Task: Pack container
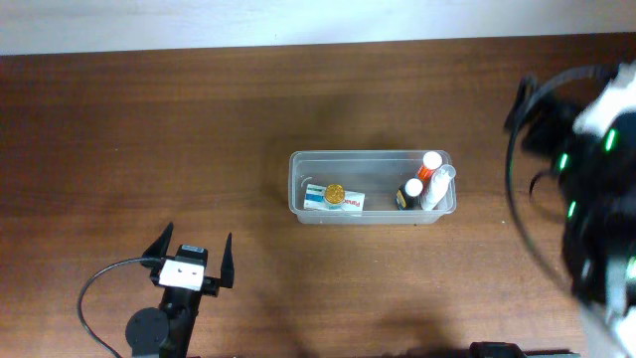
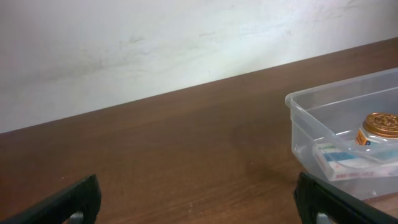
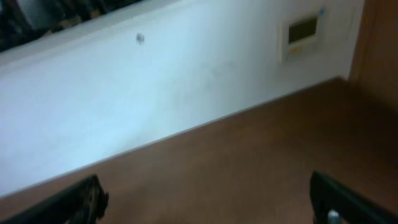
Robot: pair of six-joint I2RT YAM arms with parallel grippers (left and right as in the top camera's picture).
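The clear plastic container (image 1: 368, 154) stands at the table's middle. Inside lie a white box (image 1: 348, 203) with a gold-capped jar (image 1: 335, 192) on it at the left end, and three small white-capped bottles (image 1: 429, 164) at the right end. My left gripper (image 1: 193, 253) rests open and empty near the front edge, left of and apart from the container. The left wrist view shows the container's corner (image 2: 329, 89), the gold cap (image 2: 380, 122) and the box (image 2: 348, 163). My right arm (image 1: 596, 189) is a blur at the right edge. My right gripper (image 3: 208, 208) is open and empty.
Brown wooden table (image 1: 149, 129) runs back to a white wall (image 2: 155, 43). A black cable (image 1: 94, 288) loops beside the left arm's base. In the right wrist view a small wall panel (image 3: 301, 31) and a wooden upright (image 3: 379, 43) stand beyond the table.
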